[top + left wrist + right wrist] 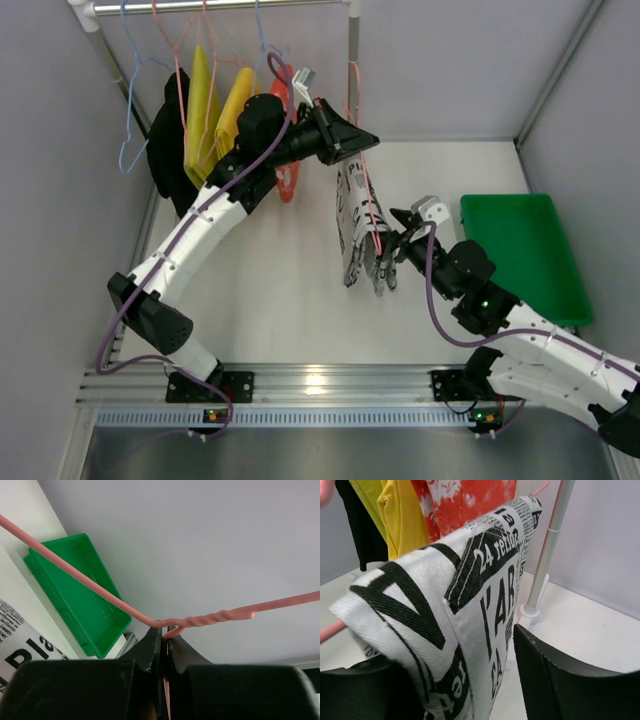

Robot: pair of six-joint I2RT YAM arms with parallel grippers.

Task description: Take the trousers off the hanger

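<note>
The trousers [358, 225], white with black letters, hang folded over the pink wire hanger [374, 228] to the right of the clothes rack. My left gripper [350, 142] is shut on the hanger; in the left wrist view its jaws [165, 630] pinch the pink wire [210, 617] just below the twisted neck. My right gripper [393, 250] is open at the lower part of the trousers. In the right wrist view the cloth [470, 590] lies between its fingers; the left finger is against the cloth and the right finger [555, 680] stands apart from it.
The rack holds yellow garments [215, 110], a black garment [165, 150], a red-orange garment [288, 175] and light blue hangers [128, 140]. Its white post [545, 555] stands just behind the trousers. A green tray [520, 255] lies at the right.
</note>
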